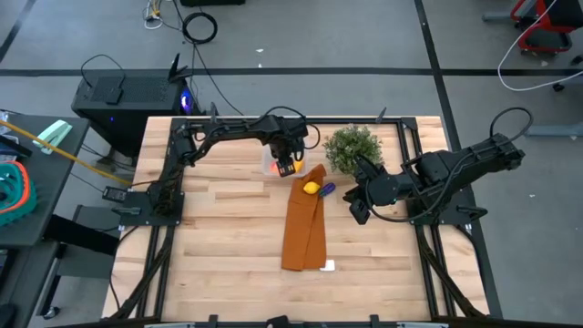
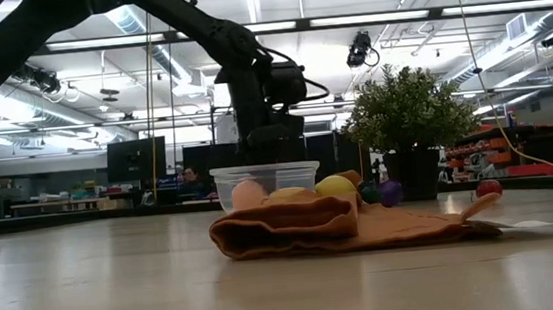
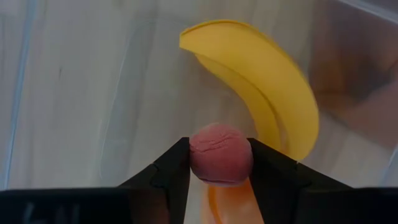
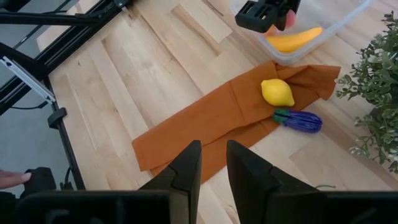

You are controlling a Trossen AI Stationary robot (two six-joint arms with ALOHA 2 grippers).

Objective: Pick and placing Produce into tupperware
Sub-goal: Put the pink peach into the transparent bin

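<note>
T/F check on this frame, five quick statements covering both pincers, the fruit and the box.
1. The left pincer is shut on a small red fruit. True.
2. The banana lies on the orange cloth. False: it lies inside the clear tupperware, under the left pincer.
3. The lemon is already in the tupperware. False: it sits on the cloth, outside the box.
4. The purple piece lies next to the lemon, at the cloth's edge. True.
5. The right pincer holds the lemon. False: it holds nothing and hangs over the table away from the fruit, beside the potted plant.
</note>
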